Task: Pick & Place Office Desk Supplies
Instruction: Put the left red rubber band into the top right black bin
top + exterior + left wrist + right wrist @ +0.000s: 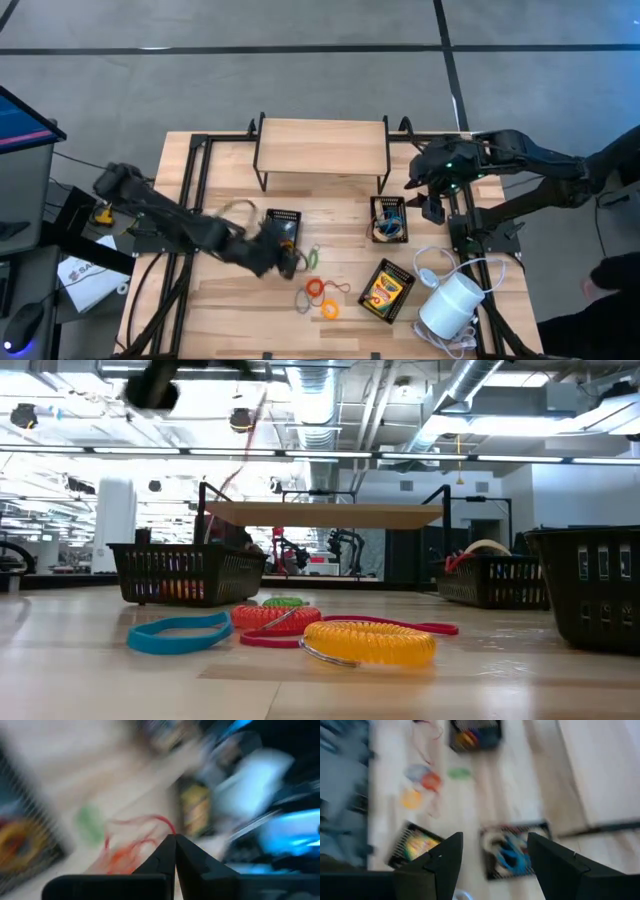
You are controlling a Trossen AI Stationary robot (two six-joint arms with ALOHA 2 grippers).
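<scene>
Black mesh makes up all three small trays on the wooden table (340,215); the left tray (283,224) holds yellow and orange items that cannot be made out clearly, and the right tray (389,220) holds a tangle of blue and pale loops. Near the front, loose coiled loops lie in a cluster: an orange loop (316,289), a yellow loop (329,309), a green loop (311,258) and a blue loop (180,633); a crayon box (385,290) lies flat to their right, beside the white cylinder (451,302). The left gripper (287,262) sits just in front of the left tray, fingers clenched together on a thin red loop; the right gripper (432,198) hangs by the right tray, its fingers spread apart and empty.
</scene>
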